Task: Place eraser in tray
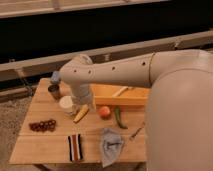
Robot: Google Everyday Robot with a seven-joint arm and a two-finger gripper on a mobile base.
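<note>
The eraser [75,147] is a flat block with dark, white and reddish stripes, lying near the table's front edge. The tray [102,94] is a shallow yellow wooden box at the back of the table, partly hidden by my arm, with a pale utensil [121,91] in it. My gripper [77,106] hangs below the white arm's bend, well above the table between a white cup [65,104] and a banana [81,114]. It is well behind the eraser and left of the tray.
On the wooden table [45,145] lie dark grapes [42,125], an orange fruit [104,111], a green pepper [118,118], a grey-blue cloth [111,145] and a small utensil [136,132]. A dark cup [54,91] and a blue object [55,76] stand at the back left.
</note>
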